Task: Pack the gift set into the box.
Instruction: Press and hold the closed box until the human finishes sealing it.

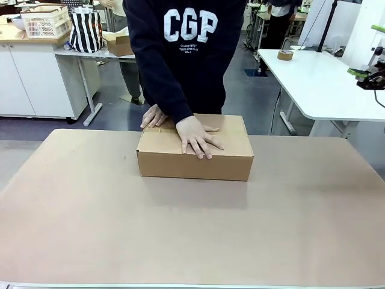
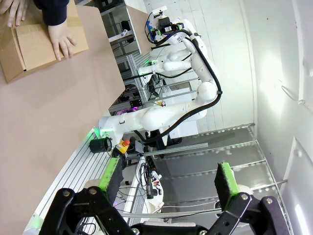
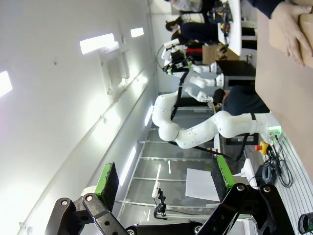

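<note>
My left pincer [image 2: 168, 181] is spread wide, nothing held; my right pincer [image 3: 164, 178] is spread too, and empty; both hang clear of the bench [image 1: 90, 211]; the box [image 1: 198, 165] sits closed at the bench's far middle, a person's hands [image 1: 198, 137] flat on top.

Front cam across table [image 1: 90, 229]; wrist cams rolled, all share box [image 1: 192, 165].

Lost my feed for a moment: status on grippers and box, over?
Left gripper open, empty. Right gripper open, empty. Box mid-table, flaps shut. Person's hands flat on top.
</note>
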